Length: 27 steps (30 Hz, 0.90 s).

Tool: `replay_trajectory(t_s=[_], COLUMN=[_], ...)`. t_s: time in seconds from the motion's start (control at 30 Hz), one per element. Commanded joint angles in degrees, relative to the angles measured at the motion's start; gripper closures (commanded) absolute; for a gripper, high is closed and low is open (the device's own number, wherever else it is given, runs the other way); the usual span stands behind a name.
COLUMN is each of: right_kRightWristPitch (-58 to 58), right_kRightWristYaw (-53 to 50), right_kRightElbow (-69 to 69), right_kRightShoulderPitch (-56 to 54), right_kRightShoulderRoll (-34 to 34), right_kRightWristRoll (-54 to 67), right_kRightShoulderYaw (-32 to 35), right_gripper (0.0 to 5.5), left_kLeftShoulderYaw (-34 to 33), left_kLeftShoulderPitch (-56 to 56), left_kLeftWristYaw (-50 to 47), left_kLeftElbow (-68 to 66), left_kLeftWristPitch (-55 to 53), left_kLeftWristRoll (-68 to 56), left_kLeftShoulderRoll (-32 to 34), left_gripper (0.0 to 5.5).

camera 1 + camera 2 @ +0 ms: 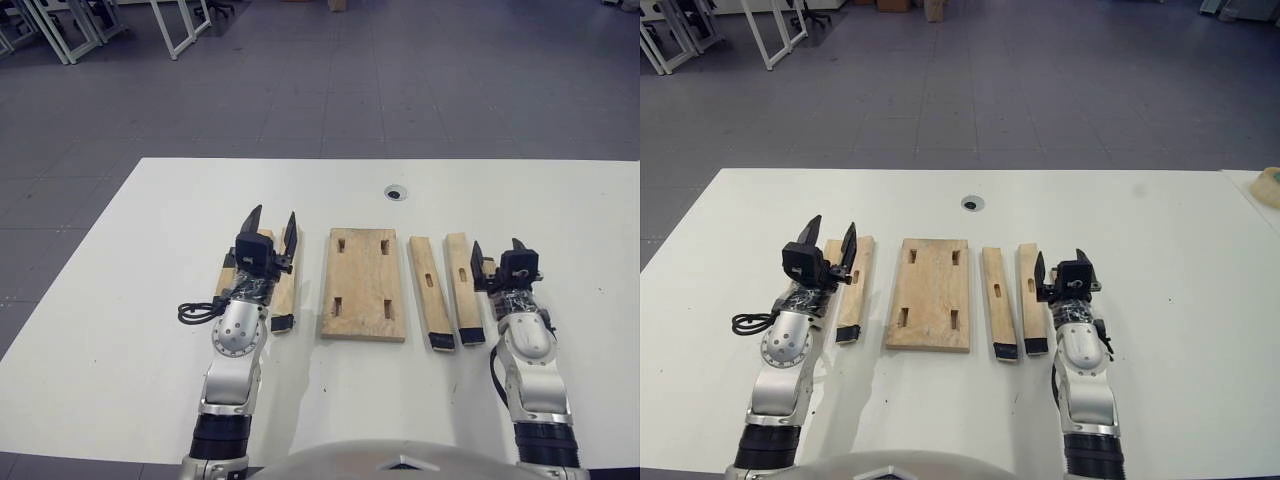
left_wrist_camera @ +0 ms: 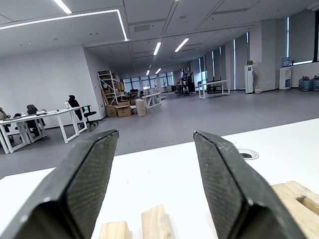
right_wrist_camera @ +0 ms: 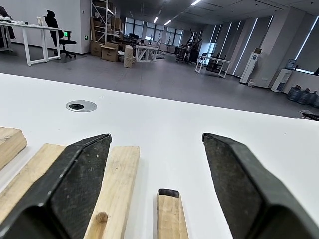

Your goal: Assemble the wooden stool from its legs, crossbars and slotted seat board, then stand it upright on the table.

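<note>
The slotted seat board (image 1: 362, 283) lies flat in the middle of the white table (image 1: 120, 300). Left of it lies a black-tipped leg (image 1: 285, 292), and a further wooden piece (image 1: 228, 275) sits partly under my left arm. My left gripper (image 1: 271, 225) hovers open over these, with two wooden ends (image 2: 158, 221) below its fingers (image 2: 87, 184). Two slotted legs (image 1: 431, 290) (image 1: 463, 285) lie right of the board. My right gripper (image 1: 496, 250) is open beside them, over a short black-tipped crossbar (image 3: 169, 214).
A round cable hole (image 1: 396, 192) sits in the table behind the board. A black cable loop (image 1: 195, 312) lies by my left arm. A pale object (image 1: 1270, 185) rests at the table's far right edge. Bare tabletop stretches to both sides and behind the parts.
</note>
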<state>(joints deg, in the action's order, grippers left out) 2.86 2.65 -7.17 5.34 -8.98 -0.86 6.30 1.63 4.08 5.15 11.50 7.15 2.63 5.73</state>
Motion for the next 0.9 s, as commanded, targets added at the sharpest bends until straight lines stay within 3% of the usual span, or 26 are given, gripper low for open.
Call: replay_trajectory(t_s=[0.03, 0.4, 0.9], right_kRightWristPitch=[2.2, 6.7, 10.0], right_kRightWristYaw=[2.2, 5.4, 6.8], right_kRightElbow=[-3.1, -3.1, -7.8], right_kRightShoulderPitch=[2.6, 2.2, 14.8], right_kRightShoulderRoll=[-1.5, -3.7, -2.9], right_kRightWristRoll=[1.9, 4.8, 8.1], right_kRightShoulderYaw=[1.3, 3.5, 5.1], right_gripper=[2.12, 2.12, 2.12], left_kLeftShoulderYaw=[-1.0, -0.8, -0.4], left_kLeftShoulderPitch=[1.8, 3.8, 5.0], left_kLeftWristYaw=[-1.9, -2.9, -1.3], left_kLeftElbow=[1.0, 2.1, 5.1], left_kLeftWristPitch=[-0.5, -2.1, -7.9], left_kLeftWristRoll=[0.4, 0.1, -0.3], left_kLeftShoulderRoll=[-0.8, -2.0, -1.3], left_gripper=[2.69, 2.69, 2.69])
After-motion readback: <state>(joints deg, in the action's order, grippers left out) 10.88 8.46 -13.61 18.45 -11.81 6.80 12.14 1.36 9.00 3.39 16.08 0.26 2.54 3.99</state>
